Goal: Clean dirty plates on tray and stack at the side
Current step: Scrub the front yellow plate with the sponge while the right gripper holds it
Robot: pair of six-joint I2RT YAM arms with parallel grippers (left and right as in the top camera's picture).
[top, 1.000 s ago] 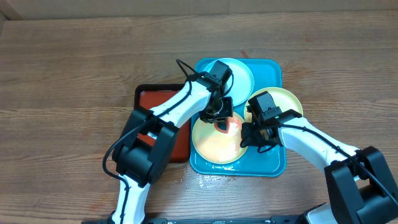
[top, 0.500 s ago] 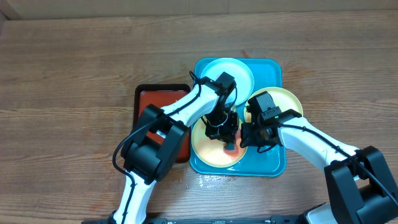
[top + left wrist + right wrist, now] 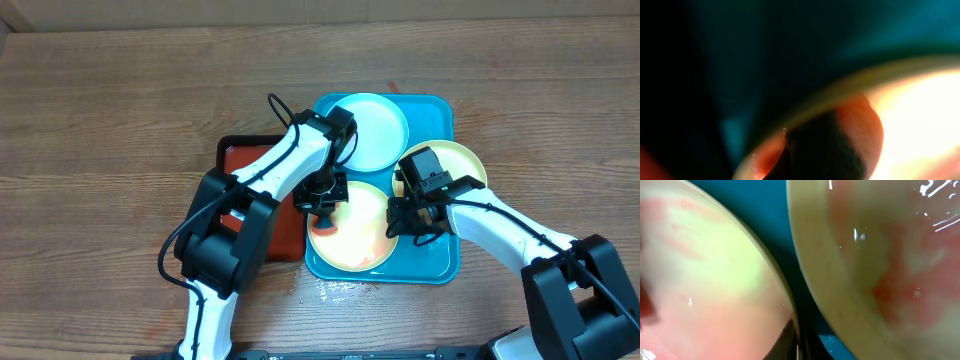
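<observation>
While all three plates lie on the tray, two visibly smeared and none stacked aside, you have most work left. The left gripper, jaws pressed together, touches the front plate at its left rim. The right gripper, likewise closed, sits beside its right rim.

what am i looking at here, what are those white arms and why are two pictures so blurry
Those are two robot arms at a wooden table, each ending in a two-finger gripper. The wide picture comes from a camera above. The blurry ones come from cameras on the wrists, very close to the plates.

A teal tray carries a mint plate, a near yellow-green plate and a right yellow-green plate. Both yellow-green plates have pink-orange smears. A red tray sits beside it.

The left gripper is shut on an orange-red pad on the near plate. The right gripper is shut at that plate's edge; whether it pinches the rim is unclear.
</observation>
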